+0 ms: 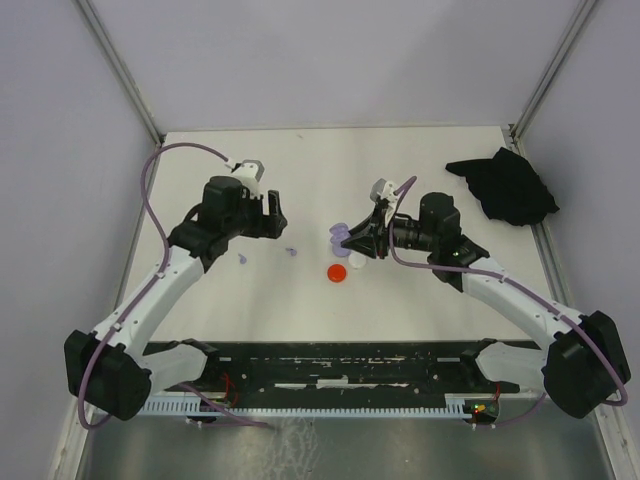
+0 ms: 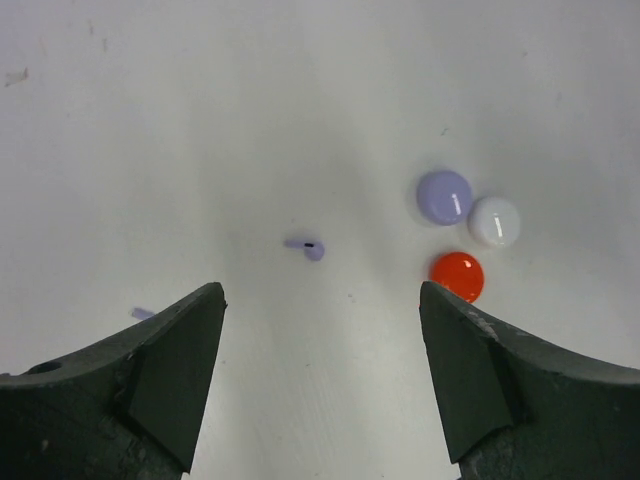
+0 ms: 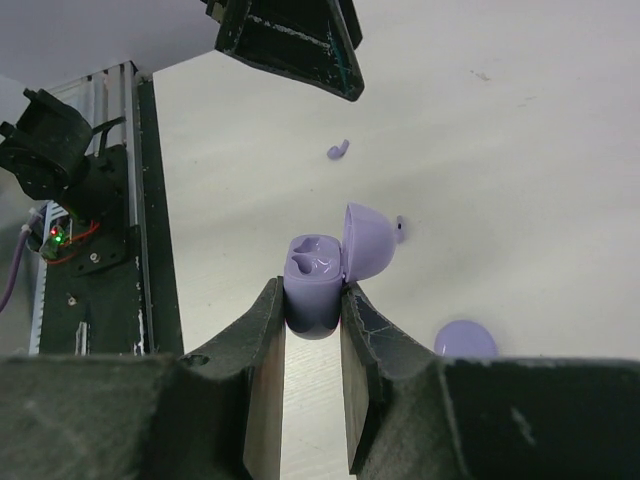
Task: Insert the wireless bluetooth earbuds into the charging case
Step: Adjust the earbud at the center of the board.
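Observation:
My right gripper (image 3: 313, 300) is shut on the base of an open lilac charging case (image 3: 312, 285). It holds the case above the table with the lid (image 3: 365, 243) flipped back and both sockets empty; it also shows in the top view (image 1: 340, 233). A lilac earbud (image 2: 310, 246) lies on the table ahead of my open, empty left gripper (image 2: 320, 300). A second lilac earbud (image 2: 142, 313) lies beside its left finger. In the top view they lie right (image 1: 291, 252) and left (image 1: 241, 259) below the left gripper (image 1: 278, 222). No red or whitish earbuds show.
Three round flat discs lie together: lilac (image 2: 444, 196), white (image 2: 495, 221) and red (image 2: 457, 275); the red one shows in the top view (image 1: 338, 273). A black cloth (image 1: 505, 185) lies at the back right. A black rail (image 1: 320, 365) runs along the near edge.

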Available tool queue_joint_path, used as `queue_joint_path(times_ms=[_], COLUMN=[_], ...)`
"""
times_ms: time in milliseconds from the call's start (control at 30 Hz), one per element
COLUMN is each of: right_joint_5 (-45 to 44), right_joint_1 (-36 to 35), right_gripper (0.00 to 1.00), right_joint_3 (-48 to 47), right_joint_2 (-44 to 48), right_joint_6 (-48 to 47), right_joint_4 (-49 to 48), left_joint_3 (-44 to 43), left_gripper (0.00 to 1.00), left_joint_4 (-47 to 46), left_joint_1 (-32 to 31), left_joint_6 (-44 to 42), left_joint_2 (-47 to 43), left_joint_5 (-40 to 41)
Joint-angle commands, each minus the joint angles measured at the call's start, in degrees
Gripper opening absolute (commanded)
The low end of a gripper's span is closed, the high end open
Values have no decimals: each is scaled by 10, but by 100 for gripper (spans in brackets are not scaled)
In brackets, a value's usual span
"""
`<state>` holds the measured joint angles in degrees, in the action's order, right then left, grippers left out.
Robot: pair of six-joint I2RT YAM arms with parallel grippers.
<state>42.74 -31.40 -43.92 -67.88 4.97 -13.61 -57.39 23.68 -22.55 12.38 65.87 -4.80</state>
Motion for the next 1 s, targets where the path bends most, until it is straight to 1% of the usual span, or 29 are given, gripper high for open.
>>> queue_joint_path(times_ms=[0,133,267,433,600,767,967], right_joint_5=[-15,-10,-7,-7,-9,-10,-8], right_joint_1=[-1,-1,-1,-1,-1,-1,-1], right_gripper=[2,2,2,2,2,2,2], right_joint_3=[7,12,15,15,8,2,-3], right_joint_2=[20,16,14,12,13,9,5], right_joint_6=[-21,-21,-27,-30,-42,-50,-50], right_joint_4=[-3,-2,4,14,34,51,53], left_joint_3=[30,35,20,11,18,29,19], left_gripper=[86,86,85,83,82,77,71], left_joint_4=[32,18,6,8,2,-5,0], left_joint_1=[32,89,130,172,181,181,181], left_joint_6=[30,31,37,79,93,91,68], left_joint_2=[19,80,143,211,253,274,302], left_joint_5=[66,30,6,-4,-11,-18,-62])
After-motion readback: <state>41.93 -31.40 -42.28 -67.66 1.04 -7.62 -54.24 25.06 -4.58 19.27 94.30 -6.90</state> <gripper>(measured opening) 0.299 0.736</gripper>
